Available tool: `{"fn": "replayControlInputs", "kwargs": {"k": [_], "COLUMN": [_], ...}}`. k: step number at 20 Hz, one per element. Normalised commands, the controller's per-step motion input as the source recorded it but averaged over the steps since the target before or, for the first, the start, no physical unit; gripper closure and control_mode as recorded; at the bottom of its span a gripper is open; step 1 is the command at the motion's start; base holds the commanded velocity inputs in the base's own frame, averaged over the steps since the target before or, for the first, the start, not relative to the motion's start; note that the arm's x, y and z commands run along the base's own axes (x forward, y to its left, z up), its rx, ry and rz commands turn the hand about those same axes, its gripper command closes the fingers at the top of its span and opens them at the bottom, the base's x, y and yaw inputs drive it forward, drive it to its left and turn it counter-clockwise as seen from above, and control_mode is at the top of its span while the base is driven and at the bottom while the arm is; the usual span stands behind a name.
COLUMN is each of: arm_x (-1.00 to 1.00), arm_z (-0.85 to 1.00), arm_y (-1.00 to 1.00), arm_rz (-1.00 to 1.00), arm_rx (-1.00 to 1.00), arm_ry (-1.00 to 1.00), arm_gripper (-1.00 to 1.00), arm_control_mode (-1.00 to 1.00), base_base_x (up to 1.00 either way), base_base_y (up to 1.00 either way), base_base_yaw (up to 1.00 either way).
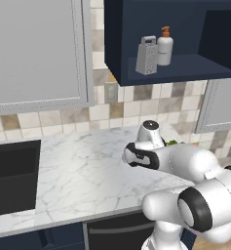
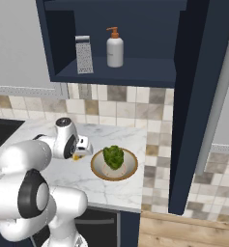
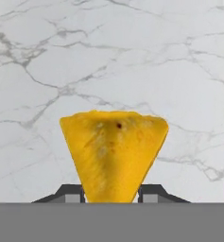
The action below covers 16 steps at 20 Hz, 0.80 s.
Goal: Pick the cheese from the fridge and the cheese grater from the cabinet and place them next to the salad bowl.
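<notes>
Hand (image 3: 111,196) grips the cheese wedge (image 3: 114,153) between both fingers, low over the marble table (image 2: 121,185) just left of the salad bowl (image 2: 129,170), likely for set-down. Cheese grater (image 2: 84,54) waits on the navy cabinet (image 2: 183,72) shelf beside a soap bottle (image 2: 115,48).

From my base feeds I log the cheese grater (image 2: 84,54) left of the soap bottle (image 2: 115,48) in the cabinet (image 2: 193,96) at frame top, the salad bowl (image 2: 129,170) on the counter (image 1: 83,171) below, and the cheese (image 3: 114,153) between the fingertips (image 3: 68,194) just left of that bowl.
</notes>
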Motion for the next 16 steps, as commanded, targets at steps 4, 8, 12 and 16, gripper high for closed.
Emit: {"fn": "replayControlInputs", "kwargs": {"k": [4,8,12,16], "arm_x": [0.03,0.01,0.01,0.00], "arm_z": [-0.26,-0.26,-0.19,-0.18], "arm_y": [0.00,0.00,-0.03,-0.06], "arm_rz": [0.00,0.00,0.00,0.00], "arm_rx": [0.00,0.00,0.00,0.00], "arm_ry": [0.00,0.00,0.00,0.00], "arm_gripper": [1.00,1.00,1.00,1.00], "arm_control_mode": [-1.00,-1.00,-1.00,-1.00], "base_base_x": [0.00,0.00,0.00,0.00], "base_base_y": [0.00,0.00,0.00,0.00], "base_base_yaw": [0.00,0.00,0.00,0.00]}}
